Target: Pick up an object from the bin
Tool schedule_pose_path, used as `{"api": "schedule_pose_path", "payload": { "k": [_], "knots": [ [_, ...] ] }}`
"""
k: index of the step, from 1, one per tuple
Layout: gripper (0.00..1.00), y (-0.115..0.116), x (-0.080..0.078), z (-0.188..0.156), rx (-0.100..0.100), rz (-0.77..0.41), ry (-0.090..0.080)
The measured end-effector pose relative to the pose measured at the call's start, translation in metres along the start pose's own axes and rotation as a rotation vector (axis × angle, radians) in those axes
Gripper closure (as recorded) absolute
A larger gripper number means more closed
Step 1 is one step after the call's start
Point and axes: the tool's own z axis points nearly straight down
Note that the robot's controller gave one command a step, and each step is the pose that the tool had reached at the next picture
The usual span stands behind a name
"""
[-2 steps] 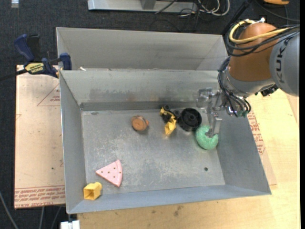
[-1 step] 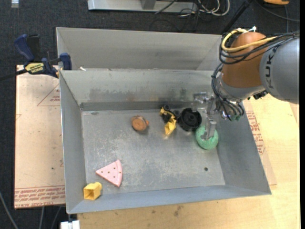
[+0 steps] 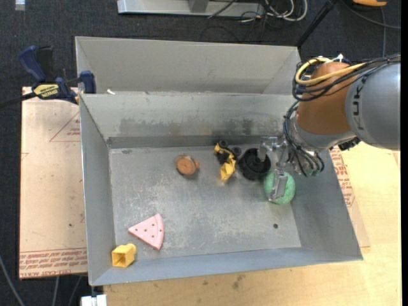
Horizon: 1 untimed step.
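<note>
Scuffed grey metal forms the floor of the bin (image 3: 210,212), with dark carpet (image 3: 44,11) beyond it. A pale green rounded lump (image 3: 285,192) lies near the right wall, and the gripper (image 3: 278,177) is down on its top; whether it is open or closed cannot be told. Just left, along the back wall, sit a black round thing (image 3: 254,166), a yellow-and-black toy (image 3: 224,160) and a brown disc (image 3: 187,166). A pink wedge (image 3: 148,231) and a yellow block (image 3: 123,254) occupy the front left corner.

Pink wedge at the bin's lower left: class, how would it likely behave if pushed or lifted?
The pink wedge lies flat on a broad face, so it would probably slide, not roll. Its dotted, toy-like look suggests lightness. Its tapering sides may slip from a pinch.
</note>
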Motion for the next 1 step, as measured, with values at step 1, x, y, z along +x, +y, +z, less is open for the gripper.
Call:
{"api": "schedule_pose_path", "payload": {
  "k": [1],
  "knots": [
    [1.00,0.0167,-0.0273,0.0109,0.004,0.022,-0.014]
  ]
}}
